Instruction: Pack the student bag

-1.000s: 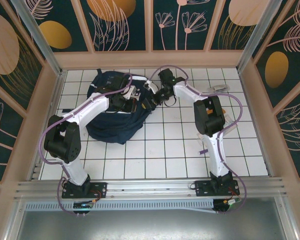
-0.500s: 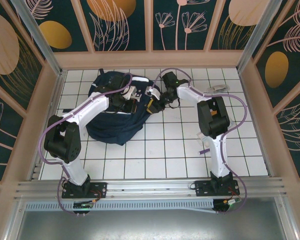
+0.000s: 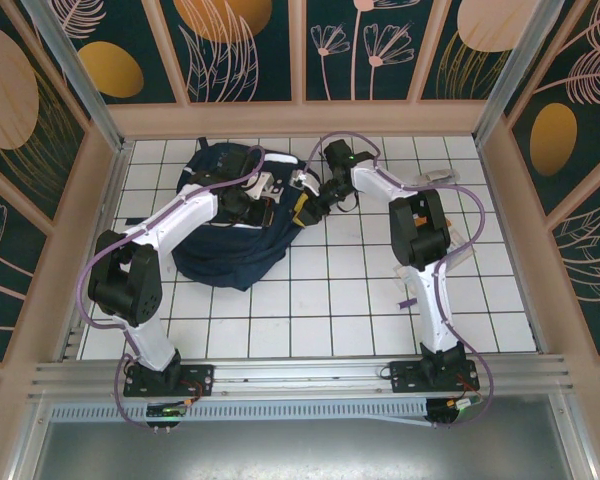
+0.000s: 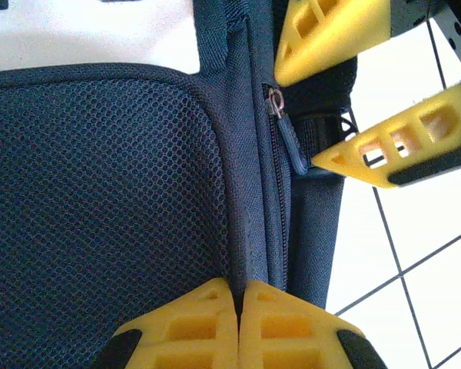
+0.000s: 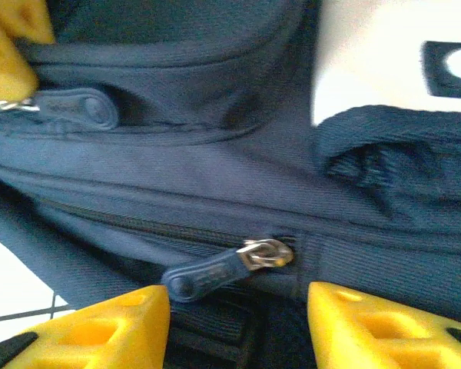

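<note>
**Navy bag at far left of table: left gripper pinched on seam, right gripper open at zip pull**

Top view: the bag lies slumped on the white tiled table, in the far-left part, well apart from the arm bases. The left arm reaches in over its left side, the right arm over its right-hand edge, and the two wrists meet there, close together.

Left gripper: jaws fully together, yellow fingers pressed flat against each other. A raised ridge of navy fabric runs straight into the line where they meet, so the pinch is on the bag itself, just beside the zip. In the left wrist view the mesh panel lies left of that ridge. White tile shows right of the bag's edge.

Right gripper: jaws part-way open, nothing clamped. In the right wrist view the fingers sit one on each side of the zip pull. The pull lies flat along the zip, with the metal slider at its right end. Its free end is just above the finger at the left of that view; contact or not, cannot tell. The left wrist view gives the other side: two yellow right-gripper fingers straddle the slider, the lower tip just beside the end of the pull.

The zip looks closed along the stretch between the slider and the left fingers.

A second pull sits on a higher zip line, toward the top left of the right wrist view.
</note>
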Controlling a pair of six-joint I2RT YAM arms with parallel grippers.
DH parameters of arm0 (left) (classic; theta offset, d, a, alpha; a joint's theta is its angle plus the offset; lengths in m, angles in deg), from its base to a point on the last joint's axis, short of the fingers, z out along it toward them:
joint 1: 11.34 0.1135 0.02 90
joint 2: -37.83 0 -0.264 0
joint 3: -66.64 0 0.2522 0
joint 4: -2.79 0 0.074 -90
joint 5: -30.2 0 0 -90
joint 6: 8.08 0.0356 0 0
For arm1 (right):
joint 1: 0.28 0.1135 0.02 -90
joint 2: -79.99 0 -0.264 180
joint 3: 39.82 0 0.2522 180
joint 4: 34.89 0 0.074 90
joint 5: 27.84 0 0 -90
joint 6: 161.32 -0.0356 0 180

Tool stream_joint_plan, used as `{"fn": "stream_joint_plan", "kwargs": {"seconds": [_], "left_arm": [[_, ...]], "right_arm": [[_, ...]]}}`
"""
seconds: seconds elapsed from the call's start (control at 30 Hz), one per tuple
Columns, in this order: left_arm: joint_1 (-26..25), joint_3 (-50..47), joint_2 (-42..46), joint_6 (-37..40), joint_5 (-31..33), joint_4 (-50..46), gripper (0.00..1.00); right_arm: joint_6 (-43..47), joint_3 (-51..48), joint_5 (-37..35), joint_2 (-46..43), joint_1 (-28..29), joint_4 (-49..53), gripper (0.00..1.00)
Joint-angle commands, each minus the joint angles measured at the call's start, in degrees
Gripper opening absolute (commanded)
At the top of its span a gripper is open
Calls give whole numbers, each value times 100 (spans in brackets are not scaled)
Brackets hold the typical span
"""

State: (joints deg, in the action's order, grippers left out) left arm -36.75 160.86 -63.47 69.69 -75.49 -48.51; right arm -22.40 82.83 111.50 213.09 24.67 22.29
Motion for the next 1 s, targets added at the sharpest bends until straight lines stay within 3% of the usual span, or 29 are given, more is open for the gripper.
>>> {"fn": "stream_joint_plan", "kwargs": {"seconds": [0.0, 0.1, 0.2, 0.33, 0.43, 0.67, 0.77, 0.9, 0.97], "left_arm": [[-17, 178, 27, 6, -344, 162, 0], [-12, 146, 25, -49, -378, 235, 0], [-23, 161, 0, -77, -431, 238, 0], [-17, 130, -1, -94, -487, 273, 0], [-18, 210, -51, -46, -488, 207, 0], [-17, 296, -117, 2, -453, 142, 0], [-17, 268, -110, -1, -466, 159, 0], [-17, 240, -123, 10, -471, 156, 0], [-17, 218, -114, 10, -471, 159, 0]], "right_arm": [[-1267, -62, -443, -56, 28, -434, 59], [-2180, -499, -765, -317, 230, -743, 64], [-3700, -1209, -2178, -793, 532, -1606, 63], [-4978, -1510, -2814, -1189, 746, -1743, 60], [-5268, -1523, -3479, -1305, 973, -1678, 57], [-5597, -1332, -4111, -1137, 1294, -1448, 54], [-5760, -1089, -4850, -1067, 1400, -1119, 61], [-5725, -903, -5151, -1057, 1408, -934, 63], [-5666, -955, -5283, -1125, 1407, -1000, 55]]}}
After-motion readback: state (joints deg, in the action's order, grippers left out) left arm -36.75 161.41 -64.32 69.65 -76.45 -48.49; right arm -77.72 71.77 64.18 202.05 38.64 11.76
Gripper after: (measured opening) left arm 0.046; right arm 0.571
